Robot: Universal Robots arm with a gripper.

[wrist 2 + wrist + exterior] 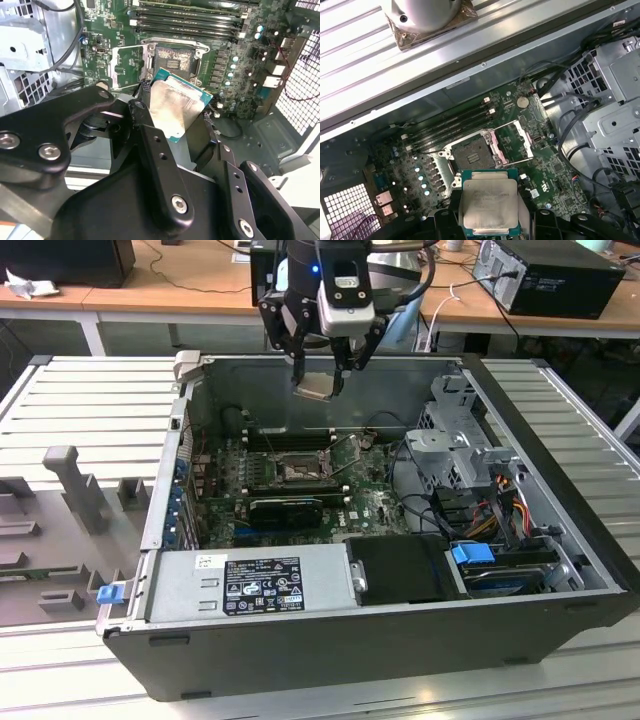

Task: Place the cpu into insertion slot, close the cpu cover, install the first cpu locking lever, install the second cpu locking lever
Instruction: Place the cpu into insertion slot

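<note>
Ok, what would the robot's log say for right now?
gripper: shut on cpu | cpu: held over motherboard | insertion slot: empty | cpu cover: open

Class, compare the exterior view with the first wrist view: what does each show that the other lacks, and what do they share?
Exterior view: the power supply and the blue clip. First wrist view: the coin battery and the cpu cover swung open. Both: the cpu, held by the tool clear of the empty insertion slot.
</note>
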